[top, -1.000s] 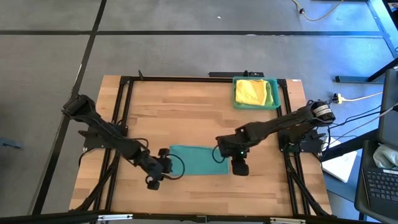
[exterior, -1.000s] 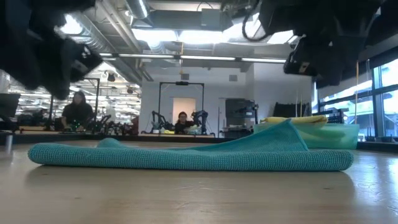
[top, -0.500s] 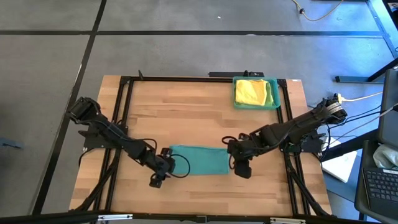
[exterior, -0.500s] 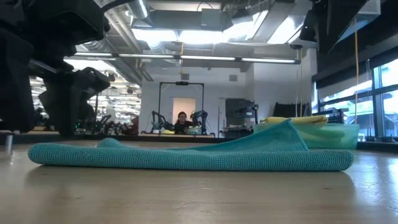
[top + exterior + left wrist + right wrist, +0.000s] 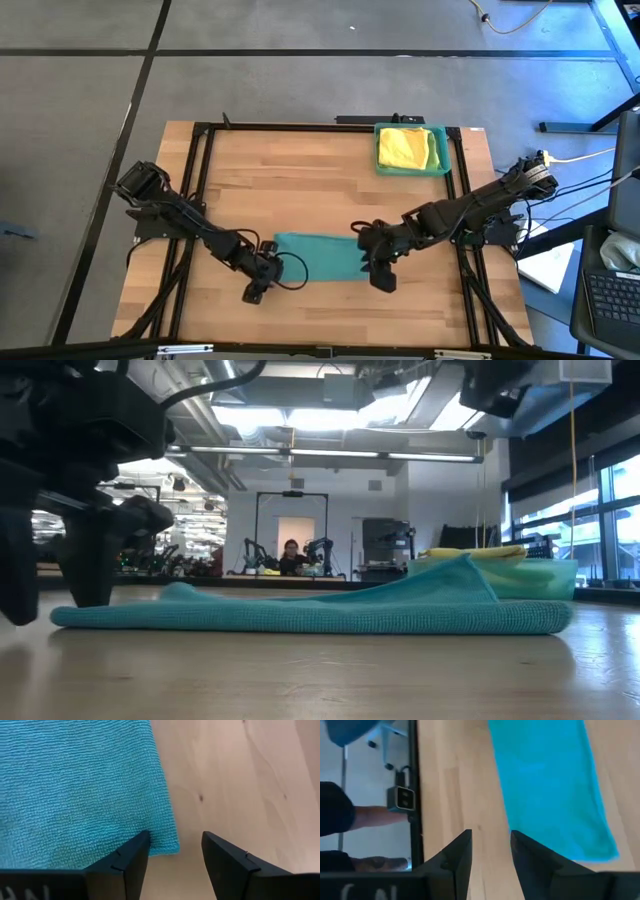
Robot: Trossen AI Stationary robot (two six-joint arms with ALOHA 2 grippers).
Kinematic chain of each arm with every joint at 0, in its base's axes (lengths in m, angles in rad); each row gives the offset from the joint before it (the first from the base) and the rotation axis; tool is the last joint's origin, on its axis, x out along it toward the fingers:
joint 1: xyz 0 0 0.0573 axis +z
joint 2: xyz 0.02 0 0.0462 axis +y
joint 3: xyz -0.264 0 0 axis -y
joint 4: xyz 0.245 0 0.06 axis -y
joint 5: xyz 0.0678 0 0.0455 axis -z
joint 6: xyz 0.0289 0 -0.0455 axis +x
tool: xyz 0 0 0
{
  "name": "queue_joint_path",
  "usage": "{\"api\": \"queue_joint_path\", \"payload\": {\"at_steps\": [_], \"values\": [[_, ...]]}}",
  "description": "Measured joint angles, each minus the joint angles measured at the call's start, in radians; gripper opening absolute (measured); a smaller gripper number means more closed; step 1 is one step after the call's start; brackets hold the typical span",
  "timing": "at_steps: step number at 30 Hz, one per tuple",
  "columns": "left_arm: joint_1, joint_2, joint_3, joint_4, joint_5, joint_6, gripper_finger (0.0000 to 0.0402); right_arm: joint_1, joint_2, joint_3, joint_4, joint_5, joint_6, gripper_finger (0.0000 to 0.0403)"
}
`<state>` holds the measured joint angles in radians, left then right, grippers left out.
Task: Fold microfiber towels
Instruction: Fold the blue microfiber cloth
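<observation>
A teal microfiber towel (image 5: pixel 315 257) lies folded flat on the wooden table near its front edge, and in the low view its top layer rises toward the right end (image 5: pixel 460 565). My left gripper (image 5: pixel 258 285) is open and low at the towel's left near corner (image 5: pixel 170 847); in the left wrist view its fingers (image 5: pixel 175 836) stand on either side of that corner. My right gripper (image 5: pixel 380 275) is open and raised above the towel's right end. A yellow towel (image 5: pixel 405 147) lies in the teal tray. My left gripper comes down at a slant from the table's left, and one finger (image 5: pixel 131 855) overlaps the towel's near edge beside the corner. I cannot tell whether it touches the cloth.
The teal tray (image 5: pixel 440 150) stands at the table's far right. A black frame rail (image 5: pixel 415 795) runs along the table's edge, and a person's arm (image 5: pixel 365 815) shows beyond it. Bare wood lies left, right and behind the towel.
My left gripper has sunk toward the table at the towel's left near corner. My right gripper has risen from the towel's right end and turned about. The towel has stayed where it was.
</observation>
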<state>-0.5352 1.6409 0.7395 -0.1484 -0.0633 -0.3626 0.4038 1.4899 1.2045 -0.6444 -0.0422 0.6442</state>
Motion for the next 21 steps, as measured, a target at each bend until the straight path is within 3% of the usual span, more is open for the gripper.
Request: {"api": "queue_joint_path", "payload": {"at_steps": [7, 10, 15, 21], "values": [[0.006, 0.002, 0.013, -0.021, -0.049, -0.168, 0.0161, -0.002, 0.001, 0.0, 0.018, 0.107, -0.03, 0.0137], [0.018, 0.004, 0.041, -0.041, -0.073, -0.214, 0.012, -0.002, 0.011, 0.0, 0.033, 0.15, -0.062, 0.0137], [0.071, 0.004, 0.095, -0.09, -0.036, -0.241, 0.0018, -0.002, 0.05, 0.0, 0.055, 0.154, -0.077, 0.0137], [0.12, 0.003, 0.15, -0.141, 0.006, -0.257, 0.0001, -0.002, 0.096, 0.0, 0.079, 0.113, -0.076, 0.0137]]}}
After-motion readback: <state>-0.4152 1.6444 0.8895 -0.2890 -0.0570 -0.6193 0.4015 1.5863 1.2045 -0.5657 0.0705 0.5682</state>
